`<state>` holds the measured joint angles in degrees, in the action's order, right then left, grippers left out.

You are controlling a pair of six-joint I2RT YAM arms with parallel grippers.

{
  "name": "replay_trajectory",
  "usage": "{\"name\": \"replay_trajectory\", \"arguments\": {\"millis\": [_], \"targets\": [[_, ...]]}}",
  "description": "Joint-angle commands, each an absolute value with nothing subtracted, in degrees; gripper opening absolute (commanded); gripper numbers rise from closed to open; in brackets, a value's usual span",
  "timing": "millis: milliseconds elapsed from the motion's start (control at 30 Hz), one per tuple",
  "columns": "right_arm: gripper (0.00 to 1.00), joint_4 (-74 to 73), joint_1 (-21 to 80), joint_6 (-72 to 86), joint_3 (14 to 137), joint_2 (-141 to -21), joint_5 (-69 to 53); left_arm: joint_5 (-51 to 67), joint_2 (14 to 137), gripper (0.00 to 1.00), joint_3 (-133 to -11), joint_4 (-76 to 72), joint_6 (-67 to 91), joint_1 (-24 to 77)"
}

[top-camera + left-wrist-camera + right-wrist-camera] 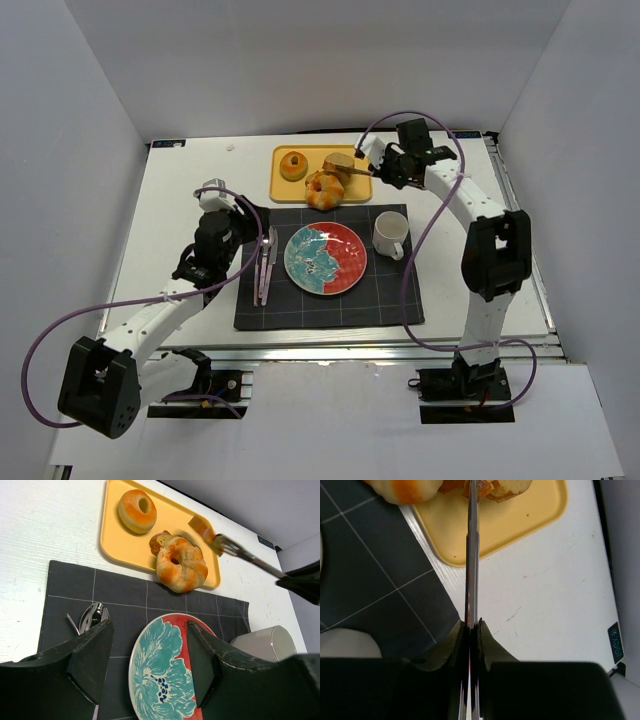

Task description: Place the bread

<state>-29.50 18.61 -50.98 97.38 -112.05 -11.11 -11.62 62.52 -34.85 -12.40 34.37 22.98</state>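
A robotics lab test cell: a white bench (175, 180) boxed in by bare white panels (70, 150), with a cabled left arm (150, 318) and right arm (497, 255) bolted at its near edge.

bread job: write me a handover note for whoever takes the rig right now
The right gripper has its jaws shut on tongs, tips at one bread slice at the far right corner of the tray; lifted or not, I cannot tell.
The left gripper is open and empty, by the left side of the mat.
The second slice and the roll lie touching on the tray; the orange bun sits apart.
Done: no bread on the plate. Left: probably all three pieces.
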Motion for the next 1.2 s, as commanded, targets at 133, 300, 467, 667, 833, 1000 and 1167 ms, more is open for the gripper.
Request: {"name": "replay_trajectory", "arguments": {"millis": [133, 300, 467, 667, 833, 1000, 1167], "targets": [[0.04, -28.1, 18.6, -51.7, 90.1, -95.7, -18.8, -12.5, 60.0, 0.7, -35.9, -11.8, 33.6, 22.8], [0.05, -36.6, 21.1, -62.1, 79.6, -85.4, -27.2, -13.1, 59.8, 0.71, -36.2, -11.3, 33.3, 22.8], [0.07, -36.1, 26.7, -64.5, 68.5, -77.3, -24.1, -13.3, 59.8, 0.71, -36.4, -10.9, 33.0, 22.7], [0.1, -36.5, 29.5, -61.3, 66.6, -77.8, -20.2, -12.9, 59.9, 0.71, -36.4, -11.1, 33.0, 22.7], [0.3, -37.1, 30.8, -60.5, 67.0, -79.3, -19.0, -13.1, 59.6, 0.71, -36.2, -11.0, 33.1, 22.7], [0.44, -37.6, 31.0, -60.5, 67.0, -79.4, -19.5, -13.3, 59.2, 0.71, -35.7, -11.1, 33.5, 22.7], [0.45, -38.5, 30.9, -60.5, 67.9, -78.8, -20.3, -13.3, 59.1, 0.71, -35.7, -11.1, 33.4, 22.6]]}}
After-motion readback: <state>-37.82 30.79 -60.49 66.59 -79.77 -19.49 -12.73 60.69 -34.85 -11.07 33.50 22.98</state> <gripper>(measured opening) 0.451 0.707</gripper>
